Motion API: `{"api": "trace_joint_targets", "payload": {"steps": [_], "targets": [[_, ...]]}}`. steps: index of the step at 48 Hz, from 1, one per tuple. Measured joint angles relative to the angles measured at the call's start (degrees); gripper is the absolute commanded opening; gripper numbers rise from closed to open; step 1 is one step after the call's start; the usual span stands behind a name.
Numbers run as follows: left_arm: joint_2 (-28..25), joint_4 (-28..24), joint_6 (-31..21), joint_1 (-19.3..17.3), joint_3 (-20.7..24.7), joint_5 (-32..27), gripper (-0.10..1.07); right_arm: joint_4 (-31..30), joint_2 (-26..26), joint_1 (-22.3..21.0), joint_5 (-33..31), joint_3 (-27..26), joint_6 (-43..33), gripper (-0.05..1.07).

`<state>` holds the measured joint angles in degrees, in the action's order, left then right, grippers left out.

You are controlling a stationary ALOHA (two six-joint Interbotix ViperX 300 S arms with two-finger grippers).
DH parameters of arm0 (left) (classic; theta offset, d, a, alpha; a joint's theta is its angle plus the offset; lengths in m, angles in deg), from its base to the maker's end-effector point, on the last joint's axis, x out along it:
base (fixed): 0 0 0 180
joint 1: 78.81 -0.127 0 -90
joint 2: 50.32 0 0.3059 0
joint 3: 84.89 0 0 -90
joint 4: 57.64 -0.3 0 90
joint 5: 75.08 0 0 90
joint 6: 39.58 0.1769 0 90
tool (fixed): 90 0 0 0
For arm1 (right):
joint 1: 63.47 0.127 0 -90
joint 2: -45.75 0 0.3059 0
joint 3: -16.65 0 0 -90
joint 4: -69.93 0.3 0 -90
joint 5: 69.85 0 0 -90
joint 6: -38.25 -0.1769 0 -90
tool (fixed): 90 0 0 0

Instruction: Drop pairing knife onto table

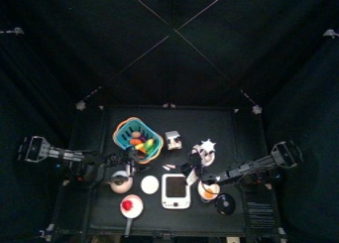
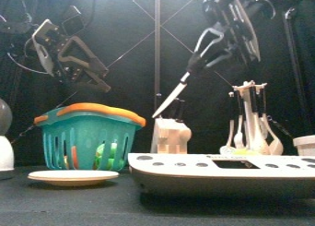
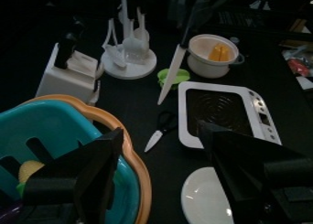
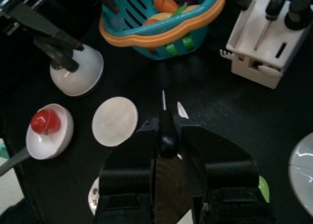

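Knife (image 2: 179, 89) in the air: the paring knife hangs blade-down from the right gripper (image 2: 212, 54), whose two jaws are pinched tight on its dark handle. In the front view the pale blade slants down and away from those jaws, its tip ending just above the white knife block (image 2: 171, 135), clear of the table (image 2: 74, 197). The right wrist view looks straight down the tool: the handle sits between the jaws and the thin blade (image 4: 164, 107) runs out beyond them, over bare tabletop, with a white round plate (image 4: 116, 118) just to one side of the blade and the knife block (image 4: 266, 43) off to the other. Farther out past the blade tip stands the teal basket (image 4: 164, 22) with its orange rim, and a small dish holding something red (image 4: 47, 131) lies beside the plate.

The left gripper (image 3: 159, 169) hovers with its jaws spread wide and nothing between them, directly above the basket's rim (image 3: 76, 136). Ahead of its jaws, the left wrist view shows the knife (image 3: 171, 74) held up by the other arm, a white induction cooktop (image 3: 225, 115) beneath it, a pair of scissors (image 3: 158, 132) lying on the table beside the cooktop, a white utensil rack (image 3: 130, 52), and a small pot with yellow contents (image 3: 211, 55).
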<state>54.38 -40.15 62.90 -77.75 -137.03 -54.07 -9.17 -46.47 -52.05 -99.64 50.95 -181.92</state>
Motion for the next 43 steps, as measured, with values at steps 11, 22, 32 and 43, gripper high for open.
{"api": "trace_joint_targets", "payload": {"steps": [11, 22, 32, 43], "targets": [[0.0, 0.0, 0.0, -0.09, -0.18, 0.0, 0.98, -1.93, 3.52, -3.87, 2.55, 1.58, -4.04, 0.53], [0.0, 0.09, 0.0, -0.09, -0.18, 0.0, 0.98, -1.41, 8.26, -5.8, 3.87, -0.53, -4.04, 0.7], [0.0, 0.0, -0.09, -0.09, -0.18, -0.09, 0.98, -1.32, 9.23, -6.15, 3.87, -1.23, -4.04, 0.82], [0.0, 0.0, 0.0, -0.09, -0.18, 0.0, 0.98, -1.23, 9.14, -6.15, 3.25, -1.23, -3.16, 0.82]]}}
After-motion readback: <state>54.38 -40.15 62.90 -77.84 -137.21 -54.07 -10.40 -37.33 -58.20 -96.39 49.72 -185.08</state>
